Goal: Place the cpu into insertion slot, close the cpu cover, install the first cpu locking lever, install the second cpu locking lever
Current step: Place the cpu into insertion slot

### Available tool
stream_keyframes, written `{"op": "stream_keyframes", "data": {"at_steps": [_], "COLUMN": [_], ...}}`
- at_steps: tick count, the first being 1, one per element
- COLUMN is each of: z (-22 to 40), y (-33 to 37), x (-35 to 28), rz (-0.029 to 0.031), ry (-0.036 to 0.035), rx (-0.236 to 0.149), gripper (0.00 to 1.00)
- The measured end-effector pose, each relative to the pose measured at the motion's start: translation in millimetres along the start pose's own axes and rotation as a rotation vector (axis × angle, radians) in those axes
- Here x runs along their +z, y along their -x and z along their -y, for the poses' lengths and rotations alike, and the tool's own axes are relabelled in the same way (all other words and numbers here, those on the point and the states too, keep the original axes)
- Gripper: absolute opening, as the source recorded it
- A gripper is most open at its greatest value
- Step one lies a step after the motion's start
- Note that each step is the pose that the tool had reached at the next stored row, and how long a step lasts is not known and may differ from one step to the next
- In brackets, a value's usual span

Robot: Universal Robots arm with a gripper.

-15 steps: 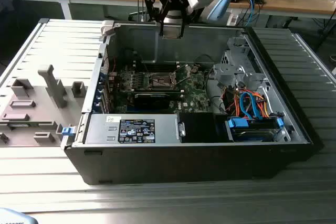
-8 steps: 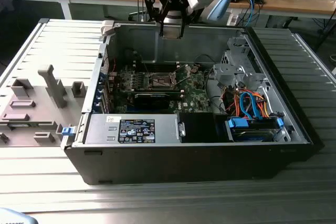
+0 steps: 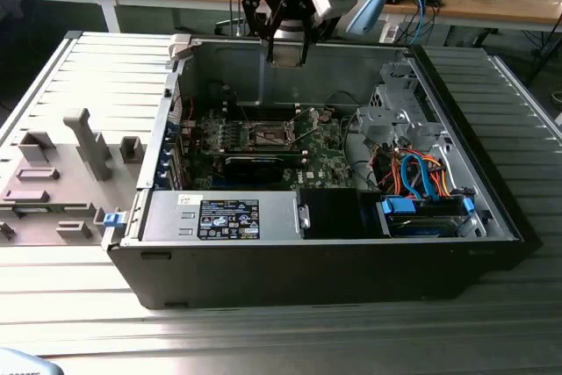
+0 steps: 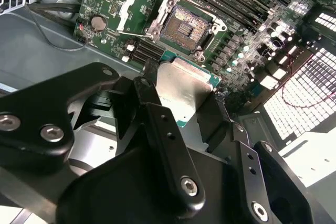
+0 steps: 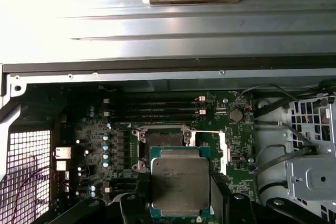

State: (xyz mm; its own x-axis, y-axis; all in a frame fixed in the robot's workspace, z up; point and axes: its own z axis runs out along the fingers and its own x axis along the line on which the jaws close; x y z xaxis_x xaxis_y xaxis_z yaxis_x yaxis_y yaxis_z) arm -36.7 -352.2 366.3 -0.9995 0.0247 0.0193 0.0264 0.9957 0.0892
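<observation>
As the gripper (image 5: 182, 202) clamps the cpu (image 5: 180, 182) above the insertion slot (image 5: 165, 140), print marks its top.

Silver-topped cpu (image 5: 180, 184) held flat, clear of the dark slot (image 3: 268, 136), mid-frame in the exterior view; cover (image 4: 126, 11) swung open.

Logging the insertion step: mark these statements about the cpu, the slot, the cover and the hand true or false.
1. The hand grips the cpu. True.
2. The cpu sits in the slot. False: the slot is empty, and the cpu is held apart from it.
3. The cover is shut. False: it stands swung open beside the slot.
4. Memory slots run along one side of the slot. True.
</observation>
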Motion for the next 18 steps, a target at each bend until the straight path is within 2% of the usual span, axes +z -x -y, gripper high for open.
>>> {"op": "stream_keyframes", "data": {"at_steps": [18], "z": [0.4], "y": [0.1], "x": [4.5], "rz": [0.0000], "ry": [0.0000], "rx": [0.000], "gripper": [0.54]}}
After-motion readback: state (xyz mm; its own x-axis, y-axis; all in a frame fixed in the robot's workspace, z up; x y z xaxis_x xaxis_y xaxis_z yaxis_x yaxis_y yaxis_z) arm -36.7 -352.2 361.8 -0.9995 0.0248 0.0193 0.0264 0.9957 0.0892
